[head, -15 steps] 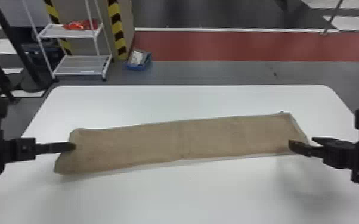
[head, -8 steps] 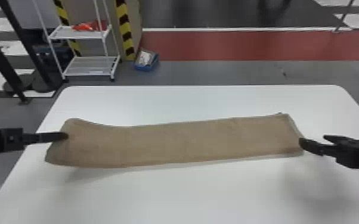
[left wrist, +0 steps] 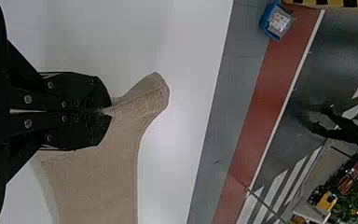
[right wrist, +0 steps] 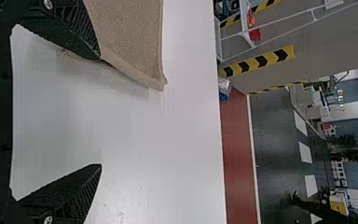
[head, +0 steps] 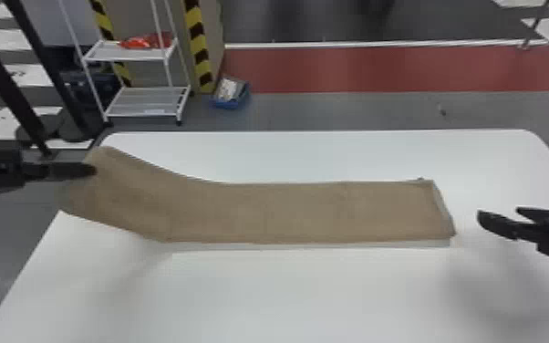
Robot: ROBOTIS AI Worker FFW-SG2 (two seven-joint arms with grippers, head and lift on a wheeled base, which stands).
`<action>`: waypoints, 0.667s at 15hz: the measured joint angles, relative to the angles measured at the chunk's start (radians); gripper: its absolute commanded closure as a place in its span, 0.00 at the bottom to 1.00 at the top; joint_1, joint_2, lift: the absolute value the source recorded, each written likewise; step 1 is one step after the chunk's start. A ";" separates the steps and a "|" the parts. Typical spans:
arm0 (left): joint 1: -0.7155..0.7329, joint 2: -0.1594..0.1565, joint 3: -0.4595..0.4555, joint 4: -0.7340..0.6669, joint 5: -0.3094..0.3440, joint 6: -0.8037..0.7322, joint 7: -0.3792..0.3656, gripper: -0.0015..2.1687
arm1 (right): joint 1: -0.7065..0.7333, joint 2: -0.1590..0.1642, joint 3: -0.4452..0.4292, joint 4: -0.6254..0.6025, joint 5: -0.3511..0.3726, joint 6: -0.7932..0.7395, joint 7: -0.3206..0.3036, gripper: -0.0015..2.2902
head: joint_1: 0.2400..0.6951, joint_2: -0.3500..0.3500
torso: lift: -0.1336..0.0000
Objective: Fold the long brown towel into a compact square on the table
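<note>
One gripper [head: 93, 170] sideways, pinching towel [head: 264, 212], another [head: 498, 214] spread

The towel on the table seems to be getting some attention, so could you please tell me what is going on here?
The robot is folding the towel. Its left gripper is closed on the towel's left end and holds it up, while the rest lies stretched out on the table. The right gripper is open, just off the towel's right end, holding nothing. The towel is a long strip, not yet a compact square.
</note>
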 measured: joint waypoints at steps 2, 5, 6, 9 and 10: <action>-0.005 -0.003 -0.019 -0.054 0.024 0.085 -0.012 0.99 | 0.001 -0.006 -0.007 0.000 -0.006 -0.003 0.001 0.03 | 1.00 0.54 | 0.07; -0.018 -0.048 -0.075 -0.163 0.057 0.150 0.017 0.99 | 0.005 -0.014 -0.013 0.000 -0.013 -0.008 0.001 0.03 | 1.00 0.46 | 0.07; -0.030 -0.077 -0.104 -0.203 0.065 0.153 0.038 0.99 | 0.008 -0.017 -0.015 0.002 -0.017 -0.010 0.001 0.03 | 1.00 0.43 | 0.07; -0.079 -0.183 -0.192 -0.266 0.058 0.155 0.077 0.99 | 0.016 -0.022 -0.019 0.004 -0.022 -0.015 0.001 0.03 | 1.00 0.31 | 0.07; -0.097 -0.220 -0.222 -0.270 0.046 0.155 0.080 0.99 | 0.019 -0.025 -0.020 0.005 -0.025 -0.016 0.001 0.03 | 1.00 0.28 | 0.07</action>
